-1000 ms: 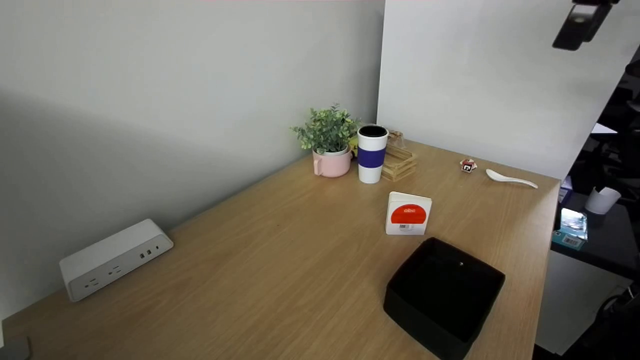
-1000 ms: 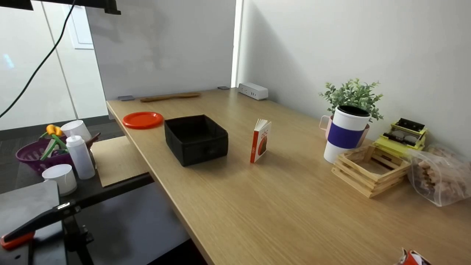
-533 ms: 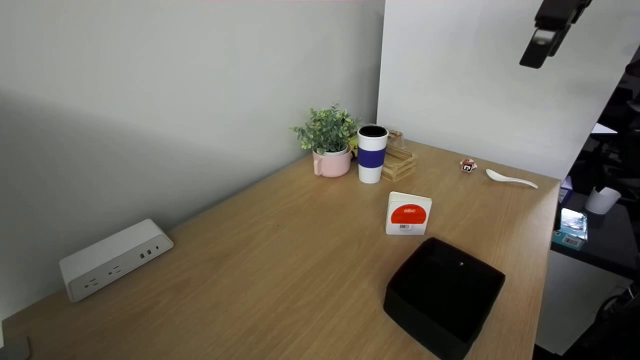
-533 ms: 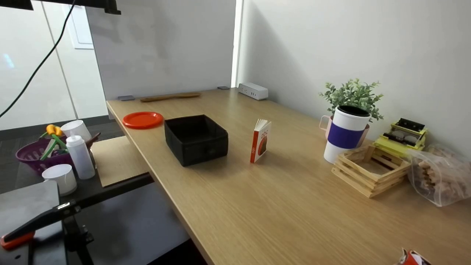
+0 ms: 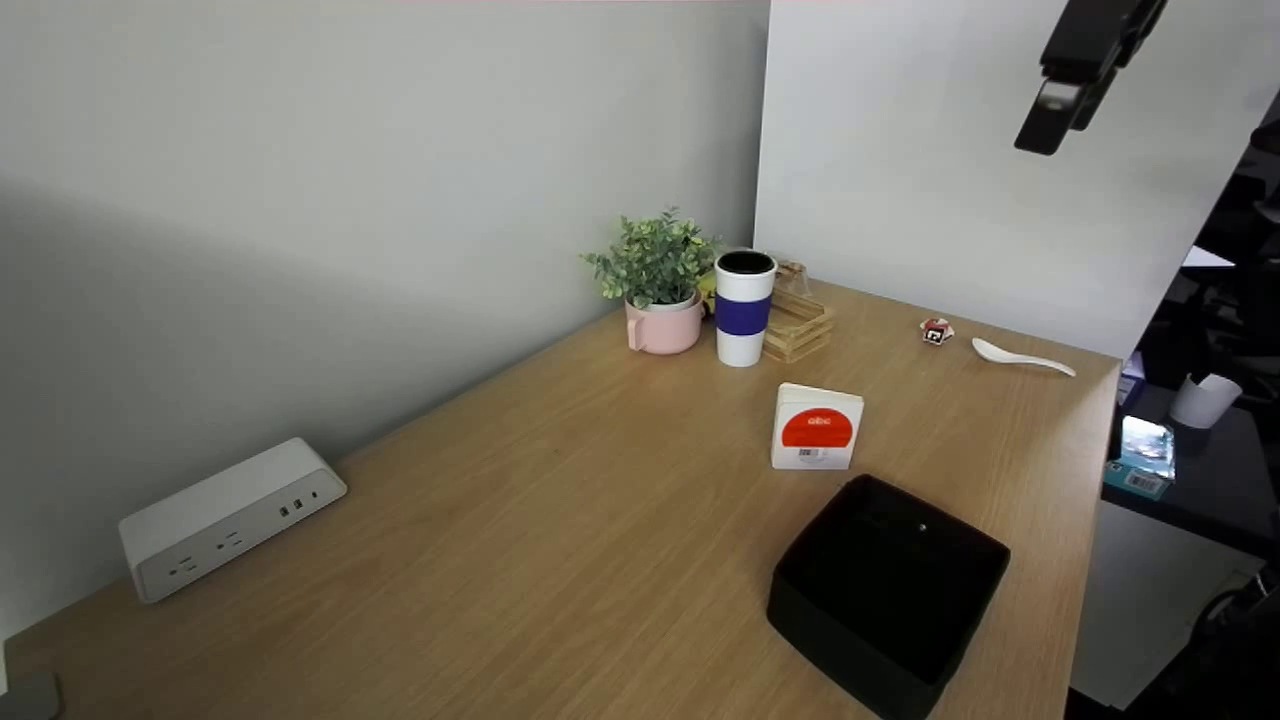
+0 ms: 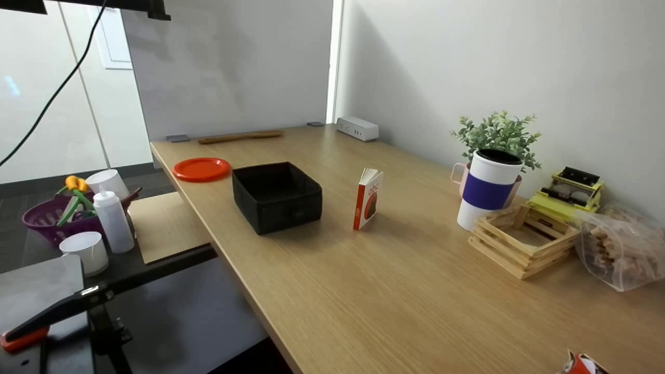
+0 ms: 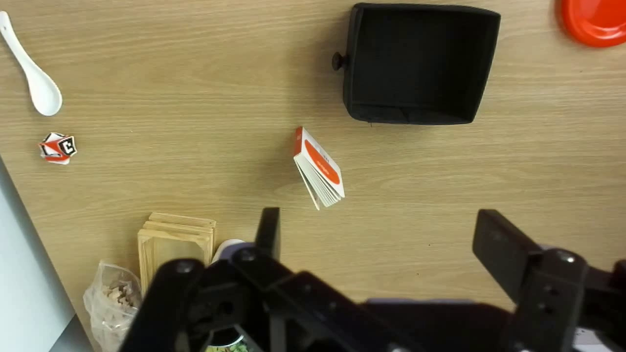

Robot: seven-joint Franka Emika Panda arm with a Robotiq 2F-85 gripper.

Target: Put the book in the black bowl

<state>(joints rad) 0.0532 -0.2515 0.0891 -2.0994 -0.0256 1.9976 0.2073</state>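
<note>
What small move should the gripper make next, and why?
Probably ease the open gripper into line with the book: the wrist view shows the jaws empty and not centered on it, and the book stands outside the black bowl.

1. The bowl [image 6: 275,209] is set on the counter [image 6: 363,291].
2. In an exterior view, the plate [image 6: 201,170] is placed just left of the bowl.
3. There, the book [image 6: 368,201] is stood upright to the bowl's right, near but apart.
4. Well right of the bowl, the cup [image 6: 487,193] and crate [image 6: 501,244] are placed.
5. Behind and right of the bowl, the power strip [image 6: 357,129] is placed.
6. In the wrist view, the spoon [image 7: 39,80] is laid well left of the bowl.
</note>
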